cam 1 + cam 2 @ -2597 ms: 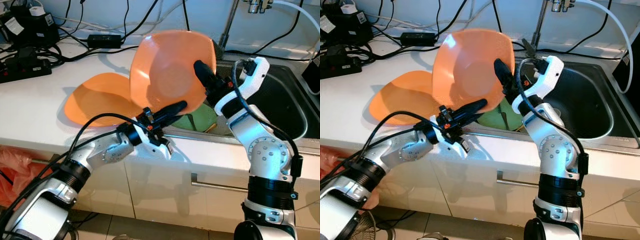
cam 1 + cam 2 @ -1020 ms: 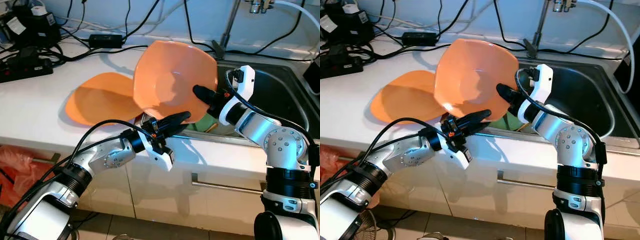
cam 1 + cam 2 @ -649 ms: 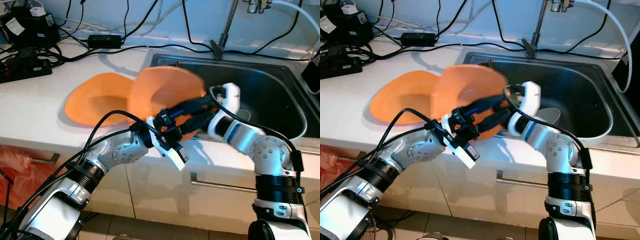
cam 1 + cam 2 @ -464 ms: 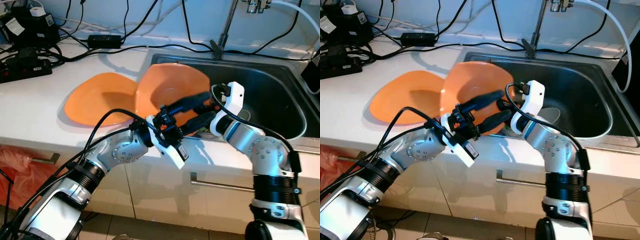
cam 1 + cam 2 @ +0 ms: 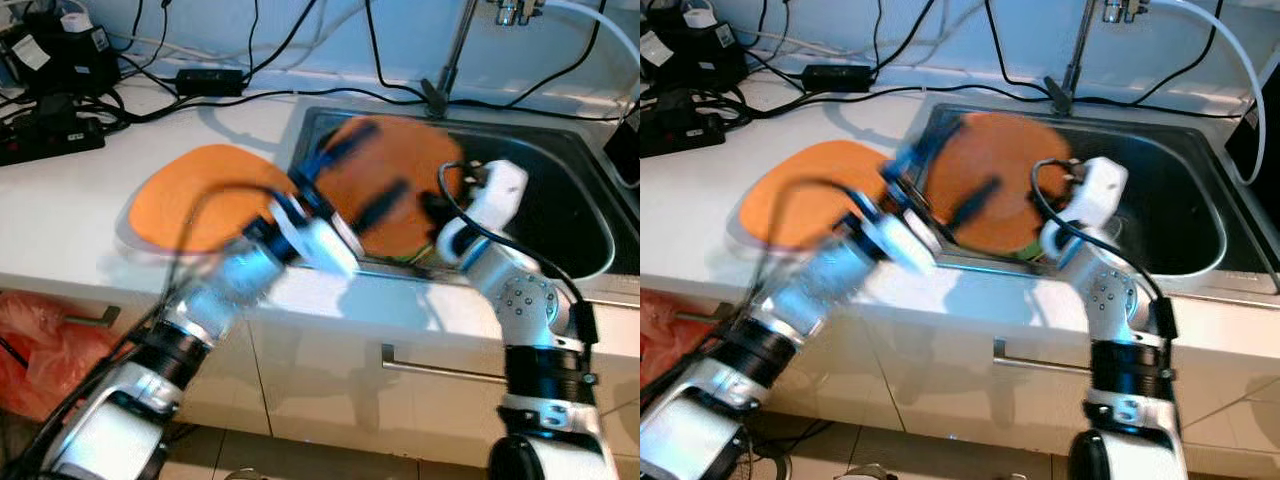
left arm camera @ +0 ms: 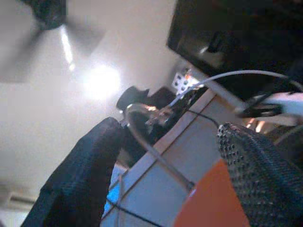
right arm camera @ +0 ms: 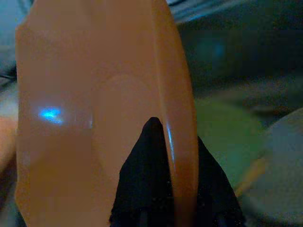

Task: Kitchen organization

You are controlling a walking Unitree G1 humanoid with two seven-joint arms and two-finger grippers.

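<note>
- Left eye view: an orange bowl point(image 5: 395, 195) hangs tilted over the left end of the sink point(image 5: 570, 215), its hollow side facing the camera and its long axis running roughly across the sink. The right gripper point(image 5: 432, 208) meets its right rim, so that arm is the nearer one. The left gripper point(image 5: 345, 175) is smeared by motion across the bowl's left side; whether it grips or is letting go cannot be told. A second orange dish, the plate point(image 5: 190, 205), lies flat on the counter point(image 5: 60, 220), just left of the sink.
- Right eye view: the same layout, with something green point(image 5: 1025, 252) showing under the bowl's lower edge in the sink.
- Left wrist view: the two fingers point(image 6: 80, 175) stand spread wide, an orange edge point(image 6: 213, 198) beside the far one, nothing pinched between them. It faces up at wall and cables, not the sink.
- Right wrist view: the fingers point(image 7: 151, 156) pinch the bowl's rim edge-on, one either side. Only here is the grip plain. The next move, likely lowering, turns on that hold.
</note>
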